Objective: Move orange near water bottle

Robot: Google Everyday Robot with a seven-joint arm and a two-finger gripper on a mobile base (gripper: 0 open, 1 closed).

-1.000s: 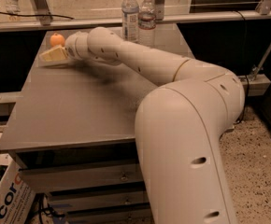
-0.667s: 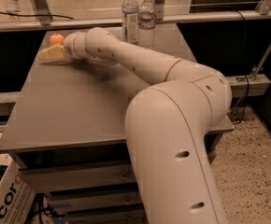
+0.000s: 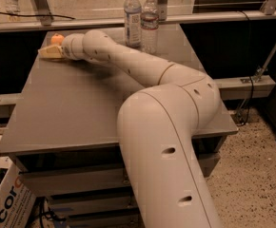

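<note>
Grasp step: gripper at upper left beside orange, hold indiscernible. Next: secure orange, carry it right toward bottles.

The light is warm and rather dim, falling from above. It tints the pale arm cream and leaves a soft shadow beneath it on the counter. The gripper, in the upper left of the frame beside the orange, is evenly lit. Below the counter the drawers stay visible.
</note>
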